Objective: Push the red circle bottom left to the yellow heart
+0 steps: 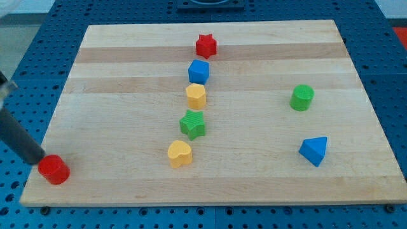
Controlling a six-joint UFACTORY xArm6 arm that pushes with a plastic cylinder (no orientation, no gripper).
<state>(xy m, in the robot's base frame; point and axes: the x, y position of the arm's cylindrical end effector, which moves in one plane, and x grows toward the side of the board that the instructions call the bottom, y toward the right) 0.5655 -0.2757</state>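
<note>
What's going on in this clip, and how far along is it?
A single arm's dark rod is working a red circle block near the wooden board's bottom-left corner in the view. My tip sits right against the circle's upper-left side. The yellow heart block lies well to the view's right, at the bottom of a column with a green star, yellow hexagon-like block, blue cube and red star. The red circle already lies below and left of the heart, though far away.

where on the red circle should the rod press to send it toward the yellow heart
Press the left side wall of the red circle, coming from the view's left. The yellow heart lies to its right, slightly higher. My tip already sits at its upper-left edge; its round wall may slip sideways.
</note>
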